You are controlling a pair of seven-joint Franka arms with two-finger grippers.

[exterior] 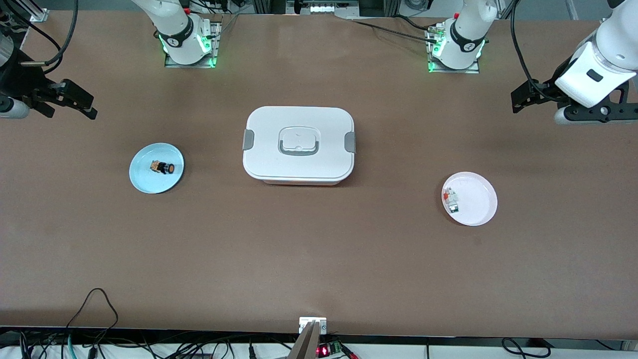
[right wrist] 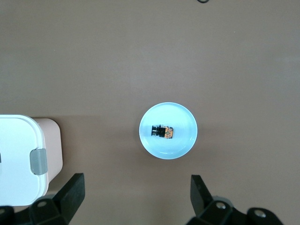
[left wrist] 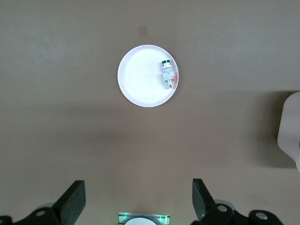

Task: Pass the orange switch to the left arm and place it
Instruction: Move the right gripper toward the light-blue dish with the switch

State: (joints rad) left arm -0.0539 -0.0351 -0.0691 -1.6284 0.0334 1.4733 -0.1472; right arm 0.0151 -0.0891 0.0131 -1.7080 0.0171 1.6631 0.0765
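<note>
Orange switch (exterior: 163, 167) lies untouched on the blue plate (exterior: 142, 179) toward the right arm's end, box (exterior: 299, 144) mid-table; right gripper (exterior: 75, 102) and left gripper (exterior: 528, 97) hover spread and empty, so pickup by the right arm comes first.

A robotics lab. Two glossy white jointed arms are bolted on metal base plates (exterior: 189, 55) with glowing green lights along the bench's edge farthest from the front camera. The broad brown matte bench (exterior: 319, 259) is bare like a test surface. Black cables (exterior: 94, 304) trail over its nearest edge, where a small circuit board with a red light (exterior: 326, 349) sits.
</note>
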